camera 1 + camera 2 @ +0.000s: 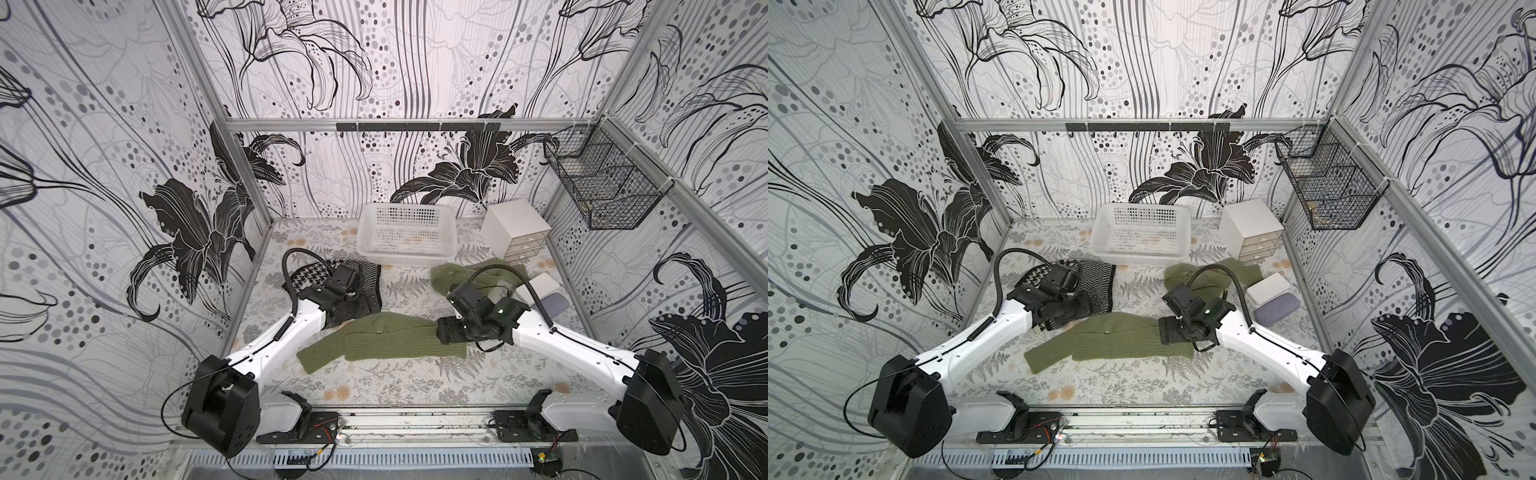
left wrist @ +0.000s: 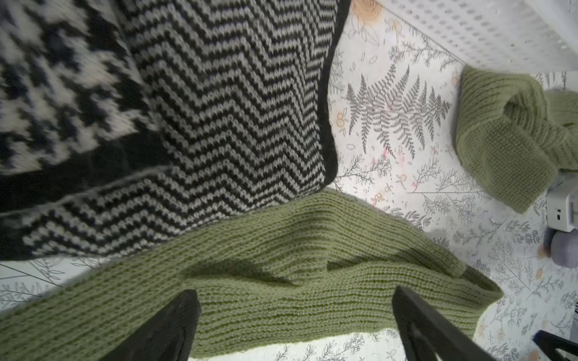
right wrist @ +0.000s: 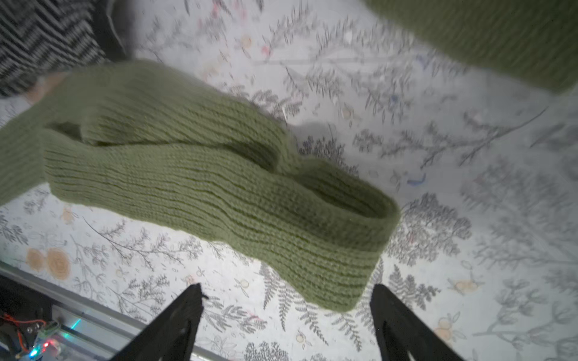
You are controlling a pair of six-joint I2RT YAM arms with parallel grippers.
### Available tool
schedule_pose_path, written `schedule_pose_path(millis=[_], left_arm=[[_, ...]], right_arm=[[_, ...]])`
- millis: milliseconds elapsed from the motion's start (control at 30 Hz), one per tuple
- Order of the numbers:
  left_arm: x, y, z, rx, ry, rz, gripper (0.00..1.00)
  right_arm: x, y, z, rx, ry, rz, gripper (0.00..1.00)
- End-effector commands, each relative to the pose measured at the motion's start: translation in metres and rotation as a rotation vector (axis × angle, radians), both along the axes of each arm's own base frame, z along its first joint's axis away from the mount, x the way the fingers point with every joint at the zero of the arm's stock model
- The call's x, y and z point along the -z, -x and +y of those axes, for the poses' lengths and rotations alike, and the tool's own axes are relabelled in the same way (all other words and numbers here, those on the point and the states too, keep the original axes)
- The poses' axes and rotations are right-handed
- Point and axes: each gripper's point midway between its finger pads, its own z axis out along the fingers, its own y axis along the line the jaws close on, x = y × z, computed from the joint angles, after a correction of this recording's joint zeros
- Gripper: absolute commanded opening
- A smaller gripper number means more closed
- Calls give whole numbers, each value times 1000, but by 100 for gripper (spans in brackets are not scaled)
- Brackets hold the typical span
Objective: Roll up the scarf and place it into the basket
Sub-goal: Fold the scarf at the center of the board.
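The green knit scarf (image 1: 386, 343) lies mid-bench, its long axis parallel to the front edge, with the end toward the right edge folded over. The left tool (image 2: 294, 292) is spread above the scarf. The right tool (image 3: 287, 286) is spread at the fold, gripping nothing. The white basket (image 1: 409, 254) stands at the back edge.

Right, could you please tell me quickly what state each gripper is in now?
Left gripper: open, holding nothing.
Right gripper: open, holding nothing.

The fern-printed tabletop (image 1: 374, 386) carries the white basket (image 1: 405, 216) (a white drawer box (image 1: 513, 224) just beside it); in front of the basket lie a folded green scarf (image 1: 386, 340), another green knit (image 1: 446, 276) and a black-and-white knit (image 1: 372, 274).
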Motion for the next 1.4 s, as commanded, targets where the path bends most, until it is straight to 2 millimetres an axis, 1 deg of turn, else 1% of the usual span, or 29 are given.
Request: schedule_pose_path(millis=[0,67,133,167,233,267,333,367,400,433,467,500,600,633,667,733,767,800,833,867,900,967,1033,1100,1200,1233,1267,1333,1367], left_arm=[[-12,-15,0,-49,4,-64,99],[-22,-21,0,-45,-4,-88,99],[-32,-25,-1,-30,-14,-108,99],[-37,-29,-1,-21,-21,-120,99],[-42,-33,-1,-8,-42,-125,99],[-45,-35,-1,-3,-51,-127,99],[-49,-35,-2,9,-54,-126,99],[-49,-34,-2,11,-52,-127,99],[-50,-33,-2,14,-51,-131,99],[-49,-33,-2,16,-49,-132,99],[-48,-33,-2,18,-49,-132,99],[-45,-33,-3,21,-53,-127,99],[-42,-36,-7,33,-44,-118,99],[-41,-37,-10,40,-35,-119,99],[-40,-38,-13,49,-23,-117,99],[-36,-39,-19,69,-11,-108,99],[-34,-39,-21,80,-10,-100,99],[-30,-38,-23,92,-19,-88,99],[-27,-37,-23,94,-25,-77,99],[-24,-35,-24,99,-29,-67,99],[-22,-34,-22,97,-31,-65,99],[-22,-33,-20,93,-32,-73,99],[-25,-34,-18,86,-42,-88,99],[-28,-36,-16,83,-48,-98,99],[-30,-39,-16,83,-52,-100,99],[-31,-40,-15,84,-55,-101,99],[-30,-39,-15,85,-59,-100,99],[-32,-40,-13,83,-62,-101,99],[-32,-40,-12,84,-65,-101,99]], right_arm=[[17,17,13,15,-96,99,89],[29,20,10,33,-74,130,92],[43,22,3,74,-27,159,94],[51,23,-4,103,9,177,99],[64,21,-27,156,151,191,100],[69,22,-42,178,247,197,100],[66,22,-78,236,458,184,100],[61,25,-96,259,552,178,99],[59,27,-105,263,591,174,94],[57,28,-111,272,614,166,84],[55,29,-117,289,631,157,67],[53,30,-123,303,647,147,43],[45,34,-138,346,689,133,0],[40,37,-144,369,700,129,0],[33,36,-154,392,730,97,0],[16,38,-168,442,760,54,0],[11,39,-169,446,745,41,0],[11,36,-161,431,684,32,13],[16,33,-146,412,582,29,27],[23,27,-120,363,425,24,40],[27,19,-97,329,286,12,49],[26,6,-72,291,151,-6,55],[27,-3,-62,250,157,4,56],[34,-11,-59,213,203,31,56],[49,-25,-43,179,143,72,55],[53,-29,-38,170,123,83,53],[57,-32,-37,169,116,96,40],[67,-32,-47,199,151,144,4],[71,-28,-57,226,186,165,0]])
